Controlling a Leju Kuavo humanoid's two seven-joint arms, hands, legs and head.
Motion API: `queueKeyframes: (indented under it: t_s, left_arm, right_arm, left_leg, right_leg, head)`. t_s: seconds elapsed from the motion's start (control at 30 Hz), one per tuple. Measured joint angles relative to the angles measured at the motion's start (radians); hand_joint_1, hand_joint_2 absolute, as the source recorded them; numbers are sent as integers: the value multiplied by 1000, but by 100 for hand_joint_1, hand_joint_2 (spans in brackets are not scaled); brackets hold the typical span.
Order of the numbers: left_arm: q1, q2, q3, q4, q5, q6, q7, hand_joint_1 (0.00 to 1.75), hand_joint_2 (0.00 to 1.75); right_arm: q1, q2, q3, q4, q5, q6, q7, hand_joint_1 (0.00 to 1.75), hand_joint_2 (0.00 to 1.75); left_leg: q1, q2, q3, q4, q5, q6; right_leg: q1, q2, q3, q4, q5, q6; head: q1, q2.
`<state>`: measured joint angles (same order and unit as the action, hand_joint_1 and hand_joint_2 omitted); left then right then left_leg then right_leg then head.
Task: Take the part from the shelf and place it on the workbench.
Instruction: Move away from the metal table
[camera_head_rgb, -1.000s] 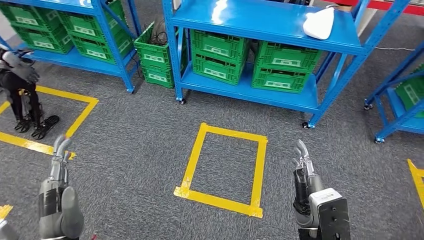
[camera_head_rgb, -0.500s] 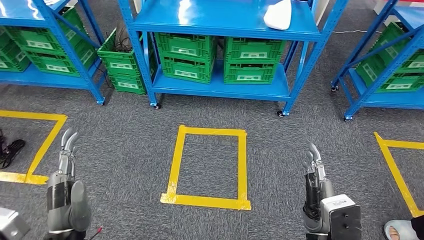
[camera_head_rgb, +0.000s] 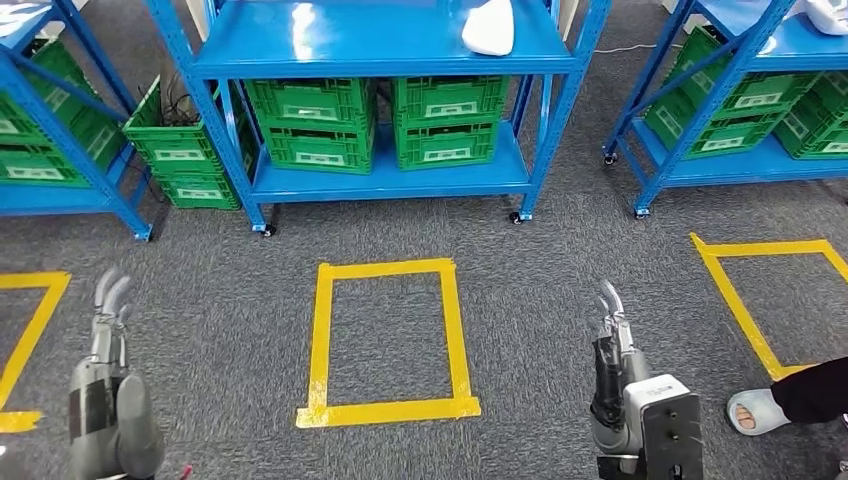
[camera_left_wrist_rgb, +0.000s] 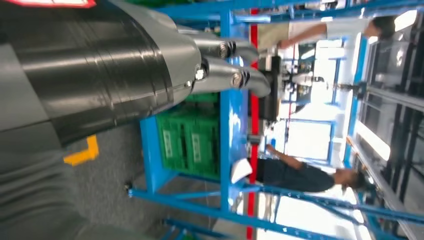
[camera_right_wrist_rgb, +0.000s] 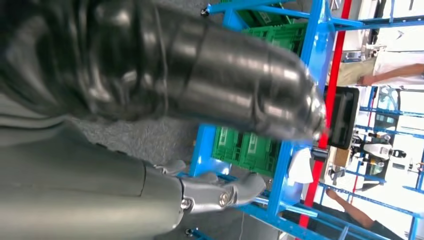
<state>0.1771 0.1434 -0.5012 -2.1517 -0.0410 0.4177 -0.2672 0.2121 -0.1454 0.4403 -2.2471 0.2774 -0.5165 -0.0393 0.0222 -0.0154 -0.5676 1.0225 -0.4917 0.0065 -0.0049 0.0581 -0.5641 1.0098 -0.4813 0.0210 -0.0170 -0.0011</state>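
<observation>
The white part (camera_head_rgb: 489, 27) lies on the top board of the blue shelf unit (camera_head_rgb: 380, 40), near that board's right front corner, just beside the right front upright. The robot stands well back from it, with the yellow taped rectangle (camera_head_rgb: 387, 340) on the carpet between them. The left hand (camera_head_rgb: 103, 312) and the right hand (camera_head_rgb: 607, 318) both hang low with fingers extended and apart, holding nothing. The likely troubles come from the approach: stopping off-line would leave the part out of reach, and an arm raised late could strike the upright or the board's front edge. The part's smooth rounded shell may slip from a shallow hold. A person's sandalled foot (camera_head_rgb: 757, 411) is near the right arm, so a wide swing could hit it.
</observation>
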Motion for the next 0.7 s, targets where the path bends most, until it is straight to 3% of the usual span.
queueKeyframes:
  t_s: [0.13,0.3,0.43,0.57,0.63,0.7]
  left_arm:
    - [1,-3,0,0,-11,5,11,0,0]
    - [0,-3,0,0,-55,22,35,0,0]
    - [0,-3,0,0,-65,24,35,0,0]
    - [-2,-4,0,-2,-70,25,34,0,0]
    - [-3,-5,0,-2,-71,25,34,0,0]
    - [-1,-6,1,-2,-71,25,34,0,0]
  right_arm:
    - [0,1,-2,2,0,-3,1,0,0]
    - [0,1,-3,2,4,-5,11,0,0]
    - [0,2,-3,2,7,-6,13,0,0]
    - [-1,3,-3,1,8,-7,13,0,0]
    - [-3,3,-3,1,10,-7,13,0,0]
    - [-3,4,-3,2,10,-7,14,0,0]
  left_leg:
    - [-3,-1,-1,-1,2,2]
    - [-9,-1,-1,-1,2,12]
    - [-12,-1,-1,0,1,16]
    - [-13,5,21,-34,8,45]
    - [-8,11,41,-60,19,50]
    - [-9,17,44,-62,18,49]
  right_leg:
    - [-1,-1,2,0,2,-20]
    - [-5,-2,4,-7,5,-20]
    - [-9,-2,4,-11,5,1]
    - [-15,-8,10,-28,2,45]
    - [-14,-26,-30,57,-39,45]
    - [-15,-41,-101,198,-93,44]
  head:
    - [19,0]
    - [35,0]
    - [38,0]
    - [34,0]
    - [37,0]
    - [44,0]
